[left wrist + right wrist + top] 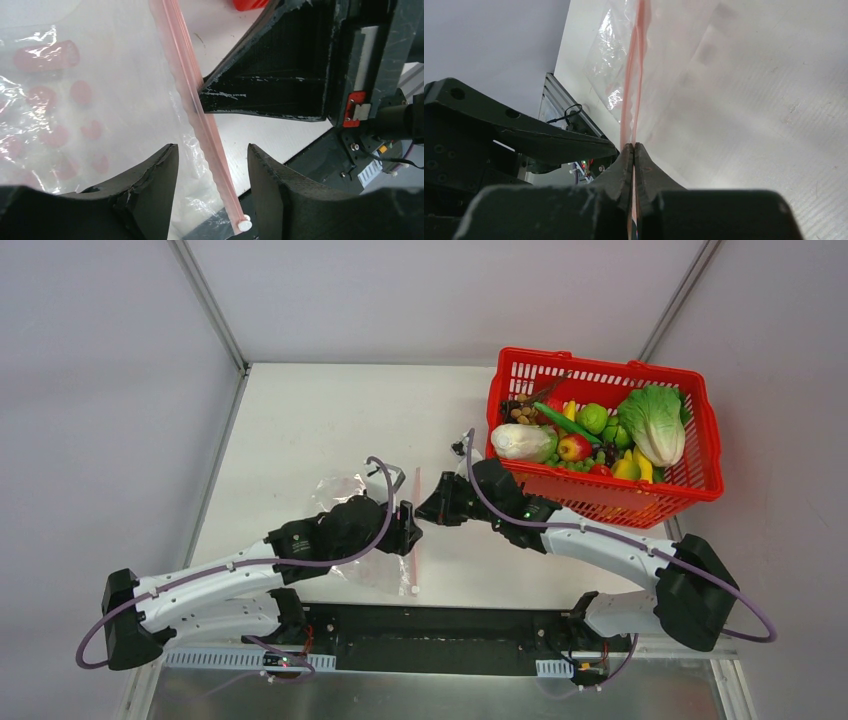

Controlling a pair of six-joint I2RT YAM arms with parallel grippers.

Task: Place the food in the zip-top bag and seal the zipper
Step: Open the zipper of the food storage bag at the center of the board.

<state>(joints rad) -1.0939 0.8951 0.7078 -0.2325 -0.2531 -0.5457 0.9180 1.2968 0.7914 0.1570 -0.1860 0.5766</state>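
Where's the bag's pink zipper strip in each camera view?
Top external: the zipper is a thin line at centre, beside the right gripper.
Left wrist: diagonal, passing between the open left gripper fingers.
Right wrist: vertical at centre, pinched.
Shared landmark: the right gripper, clamped on it.

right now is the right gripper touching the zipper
Touching. The right wrist view shows the right gripper shut on the zipper, pinching the pink strip.
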